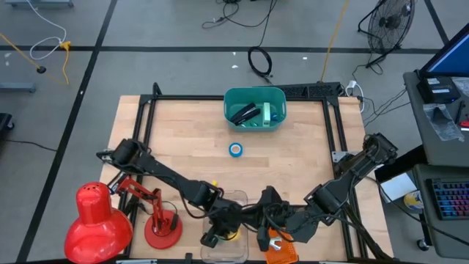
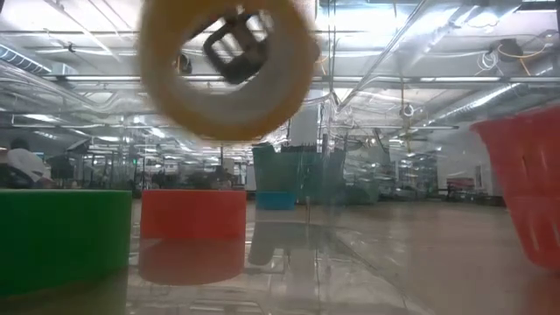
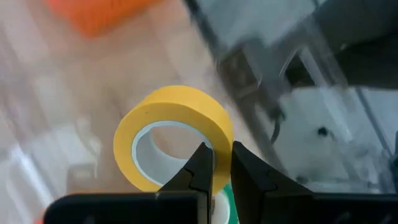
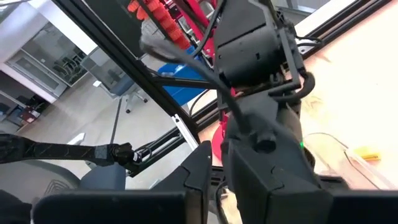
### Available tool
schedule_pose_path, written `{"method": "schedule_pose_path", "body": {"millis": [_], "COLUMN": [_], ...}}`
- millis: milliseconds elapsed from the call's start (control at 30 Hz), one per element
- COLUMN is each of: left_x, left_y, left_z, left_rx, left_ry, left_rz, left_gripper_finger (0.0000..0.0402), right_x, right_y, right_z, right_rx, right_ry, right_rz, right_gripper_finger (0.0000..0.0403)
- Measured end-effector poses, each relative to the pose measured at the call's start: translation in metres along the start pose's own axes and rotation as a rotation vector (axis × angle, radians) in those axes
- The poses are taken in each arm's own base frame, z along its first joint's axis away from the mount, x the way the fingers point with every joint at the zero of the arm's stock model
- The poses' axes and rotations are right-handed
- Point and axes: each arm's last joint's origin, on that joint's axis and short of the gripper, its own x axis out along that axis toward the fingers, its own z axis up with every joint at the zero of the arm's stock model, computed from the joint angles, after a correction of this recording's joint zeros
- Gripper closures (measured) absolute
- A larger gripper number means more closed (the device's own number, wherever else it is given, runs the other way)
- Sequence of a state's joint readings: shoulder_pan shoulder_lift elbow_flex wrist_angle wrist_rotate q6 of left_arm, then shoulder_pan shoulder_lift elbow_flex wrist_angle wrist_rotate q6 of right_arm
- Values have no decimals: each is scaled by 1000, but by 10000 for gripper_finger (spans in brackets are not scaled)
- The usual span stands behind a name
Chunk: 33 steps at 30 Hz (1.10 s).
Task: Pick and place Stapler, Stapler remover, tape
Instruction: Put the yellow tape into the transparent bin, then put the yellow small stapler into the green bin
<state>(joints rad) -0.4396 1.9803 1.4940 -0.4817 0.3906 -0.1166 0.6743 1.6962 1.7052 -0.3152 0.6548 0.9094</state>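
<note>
My left gripper [image 3: 222, 163] is shut on a yellow tape roll [image 3: 177, 137] above a clear box [image 1: 236, 202] at the table's near edge. In the low view the yellow roll [image 2: 227, 66] hangs in the air. Below it, a green roll [image 2: 61, 236] and an orange roll [image 2: 192, 223] stand on their flat sides. A blue roll [image 1: 235, 149] lies flat at mid-table. A dark stapler [image 1: 244, 114] lies in the teal bin [image 1: 233, 97]. I cannot make out the stapler remover. My right gripper [image 4: 214, 177] hangs shut and empty beside the left arm. My left gripper pinches the yellow roll's wall [image 3: 219, 134] between its two fingers, one finger [image 3: 200, 163] inside the pale core and the other [image 3: 245, 167] outside. The fingers slant down from the table's far left. The roll is lifted clear and tilted, its hole facing the low camera.
An orange object [image 1: 281, 251] lies at the near edge beside the clear box. A red desk lamp [image 1: 95, 216] and its base [image 1: 163, 229] stand at the near left. A black frame [image 1: 146, 117] runs along the table's far and side edges.
</note>
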Motion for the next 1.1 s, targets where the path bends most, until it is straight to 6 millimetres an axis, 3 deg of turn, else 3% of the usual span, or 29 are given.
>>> {"method": "schedule_pose_path", "body": {"millis": [167,667,933,1100], "left_x": [-1,-6,-6,-6], "left_y": [-1,13,16,16], "left_z": [7,5,5,5], "left_rx": [5,-82,-119,-132], "left_ry": [-71,-47,-57,-60], "left_rz": [-14,19,100,117], "left_gripper_finger": [371,370,252,214], "right_x": [5,16,15,15], "right_y": [-5,-12,-6,-6], "right_z": [-5,-17,-12,-13], "right_rx": [2,5,-41,-40], "right_ry": [0,-72,-118,-114], "right_rz": [-7,76,118,120], "right_gripper_finger": [355,355,355,355]}}
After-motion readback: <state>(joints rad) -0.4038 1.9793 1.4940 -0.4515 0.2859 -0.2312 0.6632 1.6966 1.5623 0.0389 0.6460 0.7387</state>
